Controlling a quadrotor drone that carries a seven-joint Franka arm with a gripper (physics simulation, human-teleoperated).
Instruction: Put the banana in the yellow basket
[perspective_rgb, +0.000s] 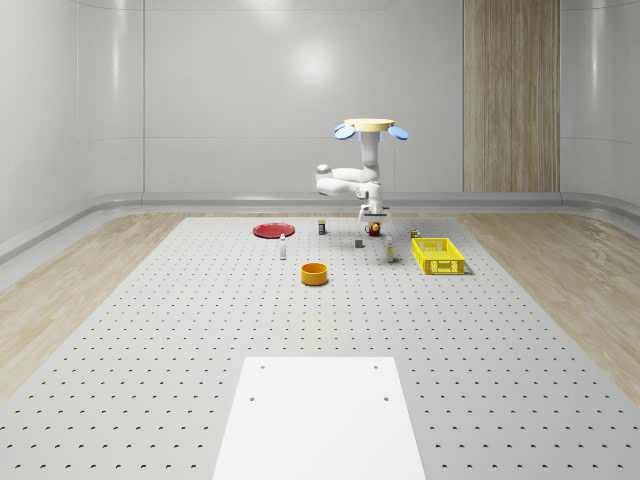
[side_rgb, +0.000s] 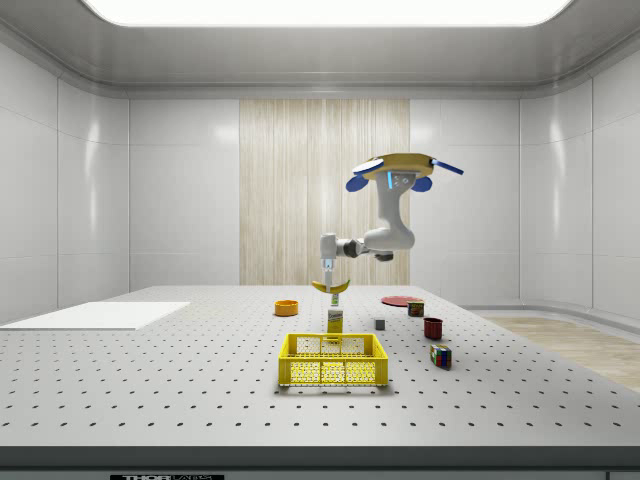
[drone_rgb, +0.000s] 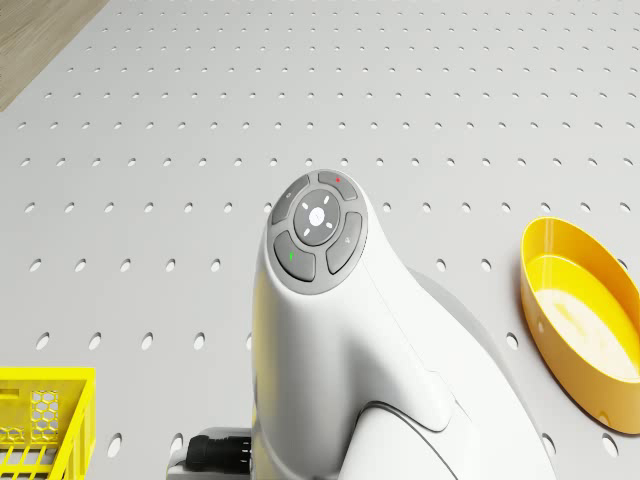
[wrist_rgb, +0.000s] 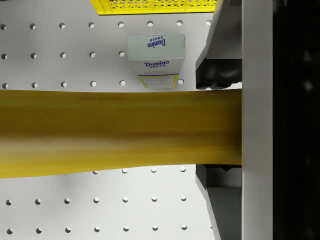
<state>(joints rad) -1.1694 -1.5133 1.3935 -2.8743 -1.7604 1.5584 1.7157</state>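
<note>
The drone (side_rgb: 404, 166) hovers above the perforated table (side_rgb: 150, 390), behind the yellow basket (side_rgb: 333, 360) as the side view shows it, with the arm reaching down and toward the basket. The gripper (side_rgb: 328, 281) is closed on the banana (side_rgb: 331, 288), which hangs clear of the table, above and just behind the Domino sugar box (side_rgb: 335, 320). In the wrist view the banana (wrist_rgb: 115, 132) lies crosswise between the two fingers (wrist_rgb: 220, 65), pinched across its thickness near the middle, so its length projects to both sides.

Handling, as a judgement: the fruit is light and fairly firm, with smooth skin and a curved body. A hold near the middle leaves the fruit less liable to pivot in the jaws, though steady carriage suits it. A grip nearer one end would balance worse. The basket is low-walled and open-topped; release over its centre lets the banana fall flat inside. Sugar box stands between banana and basket.
</note>
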